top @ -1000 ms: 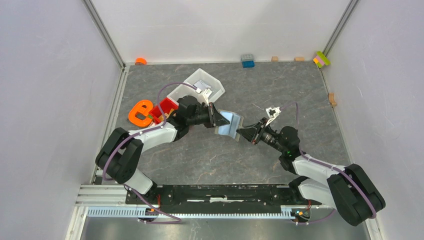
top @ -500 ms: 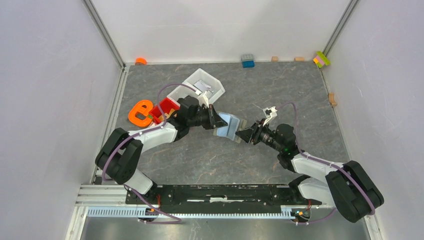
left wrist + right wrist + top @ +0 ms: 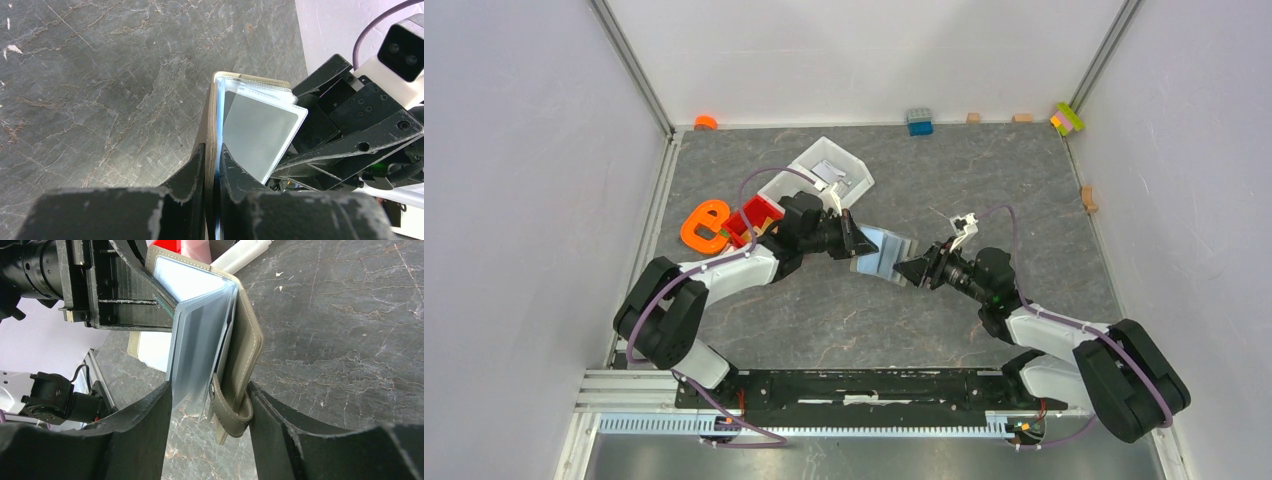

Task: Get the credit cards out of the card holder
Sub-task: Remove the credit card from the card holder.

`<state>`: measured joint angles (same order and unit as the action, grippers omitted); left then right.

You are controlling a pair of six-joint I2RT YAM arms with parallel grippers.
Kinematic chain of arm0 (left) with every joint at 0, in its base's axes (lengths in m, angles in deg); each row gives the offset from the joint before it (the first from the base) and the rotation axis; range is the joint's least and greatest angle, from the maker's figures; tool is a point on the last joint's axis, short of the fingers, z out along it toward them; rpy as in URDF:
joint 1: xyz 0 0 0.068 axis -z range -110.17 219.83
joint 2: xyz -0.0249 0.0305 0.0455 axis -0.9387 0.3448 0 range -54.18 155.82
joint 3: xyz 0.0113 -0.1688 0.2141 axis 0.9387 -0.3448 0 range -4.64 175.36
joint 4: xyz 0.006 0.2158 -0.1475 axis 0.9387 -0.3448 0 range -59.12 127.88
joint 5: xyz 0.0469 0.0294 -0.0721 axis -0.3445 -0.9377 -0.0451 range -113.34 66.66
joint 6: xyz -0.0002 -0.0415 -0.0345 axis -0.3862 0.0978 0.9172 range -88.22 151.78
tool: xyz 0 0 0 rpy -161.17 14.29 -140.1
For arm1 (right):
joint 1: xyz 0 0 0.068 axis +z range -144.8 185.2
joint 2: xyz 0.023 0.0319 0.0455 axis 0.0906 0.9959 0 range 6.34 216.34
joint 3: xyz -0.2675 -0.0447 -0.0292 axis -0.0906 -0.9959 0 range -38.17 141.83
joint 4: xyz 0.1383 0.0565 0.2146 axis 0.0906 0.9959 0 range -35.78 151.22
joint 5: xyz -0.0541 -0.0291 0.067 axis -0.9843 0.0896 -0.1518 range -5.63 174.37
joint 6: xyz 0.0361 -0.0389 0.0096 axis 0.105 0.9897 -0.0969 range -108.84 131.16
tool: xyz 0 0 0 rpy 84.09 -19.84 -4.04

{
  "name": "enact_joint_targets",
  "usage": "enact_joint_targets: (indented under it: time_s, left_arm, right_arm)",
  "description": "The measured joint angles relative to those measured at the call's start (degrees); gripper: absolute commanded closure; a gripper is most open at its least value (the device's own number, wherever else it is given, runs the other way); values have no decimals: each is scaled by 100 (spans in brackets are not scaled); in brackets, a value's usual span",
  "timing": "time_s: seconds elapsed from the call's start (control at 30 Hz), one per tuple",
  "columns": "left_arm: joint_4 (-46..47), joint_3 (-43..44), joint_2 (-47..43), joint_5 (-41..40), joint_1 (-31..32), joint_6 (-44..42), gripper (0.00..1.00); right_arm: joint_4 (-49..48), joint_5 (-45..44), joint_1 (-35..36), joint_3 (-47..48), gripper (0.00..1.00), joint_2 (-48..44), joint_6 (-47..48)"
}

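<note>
The card holder is pinched by the left gripper, its plastic sleeves straddled by the parted right gripper.

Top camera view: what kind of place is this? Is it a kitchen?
Probably a robot lab, not a kitchen: white walls box in a grey table, a left arm and right arm stand on a metal rail, and toy blocks lie along the back edge.

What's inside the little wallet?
Clear plastic sleeves show between the open card holder's flaps, stacked like pages. How many there are is hidden, because they overlap each other.
</note>
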<state>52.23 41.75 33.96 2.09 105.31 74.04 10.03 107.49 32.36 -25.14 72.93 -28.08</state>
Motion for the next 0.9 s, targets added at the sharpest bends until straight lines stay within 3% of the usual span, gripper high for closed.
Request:
enact_joint_targets:
  time_s: [0.43, 0.9]
  left_arm:
    - [-55, 50, 0, 13, 0, 0, 97]
    - [256, 131, 140, 446, 79, 4, 95]
  right_arm:
    - [-122, 87, 0, 0, 28, 114, -55]
    - [-151, 129, 0, 2, 34, 271, -98]
